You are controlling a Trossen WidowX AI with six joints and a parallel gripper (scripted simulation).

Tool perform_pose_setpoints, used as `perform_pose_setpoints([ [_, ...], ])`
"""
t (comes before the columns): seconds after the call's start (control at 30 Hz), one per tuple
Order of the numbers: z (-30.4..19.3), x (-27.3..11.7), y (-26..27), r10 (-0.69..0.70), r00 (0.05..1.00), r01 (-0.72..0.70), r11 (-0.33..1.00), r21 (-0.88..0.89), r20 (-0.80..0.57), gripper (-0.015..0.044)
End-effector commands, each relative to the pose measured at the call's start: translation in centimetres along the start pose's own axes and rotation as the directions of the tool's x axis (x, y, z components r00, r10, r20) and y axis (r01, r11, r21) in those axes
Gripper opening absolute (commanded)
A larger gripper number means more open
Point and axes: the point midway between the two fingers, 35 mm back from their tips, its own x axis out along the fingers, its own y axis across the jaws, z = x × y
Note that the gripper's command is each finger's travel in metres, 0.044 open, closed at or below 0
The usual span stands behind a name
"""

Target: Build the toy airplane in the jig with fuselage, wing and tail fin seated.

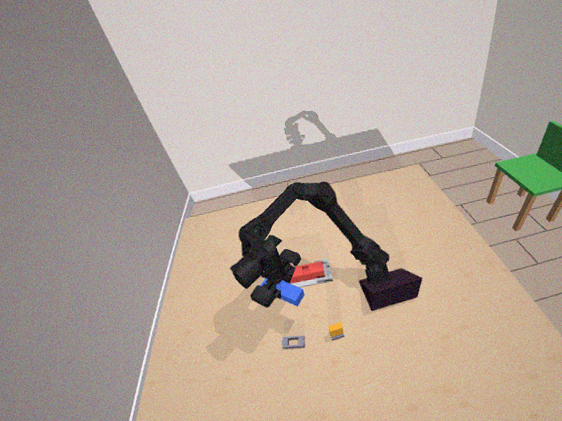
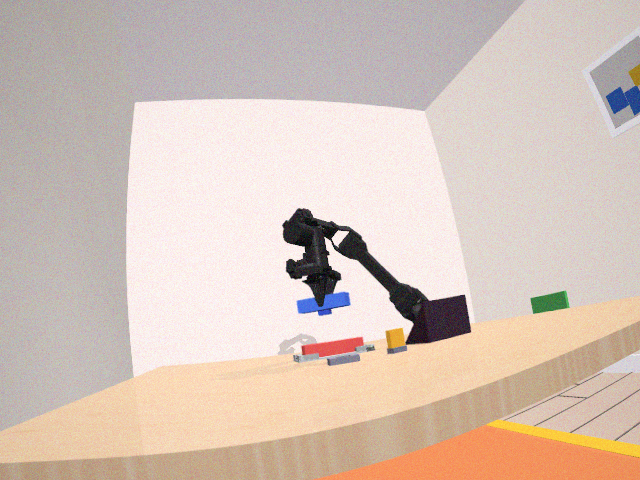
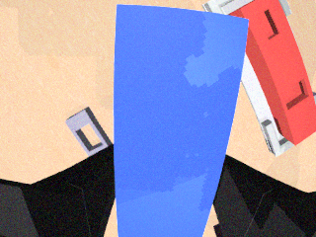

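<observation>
My gripper is shut on the blue wing across its width and holds it well above the table. The wing is roughly level, its small tab pointing down in the exterior view. The red fuselage lies in the pale grey cradle, looking flat; two socket openings show on its top in the wrist view. The wing hangs beside the fuselage in the wrist view. The orange tail fin stands upright in a small grey holder.
An empty grey holder with a rectangular opening lies on the table near the cradle. The dark arm base block stands to the right. A green chair is beyond the table.
</observation>
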Motion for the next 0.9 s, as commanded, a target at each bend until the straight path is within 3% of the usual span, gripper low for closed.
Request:
perform_pose_setpoints([
  [0.0, 0.6, 0.2, -1.4, 0.002, 1.000, -0.002, 0.997, 0.079, 0.005, 0.0000],
  [0.87, 2.7, 1.9, -9.3, -0.006, 1.000, 0.000, 0.860, 0.510, 0.010, 0.0000],
])
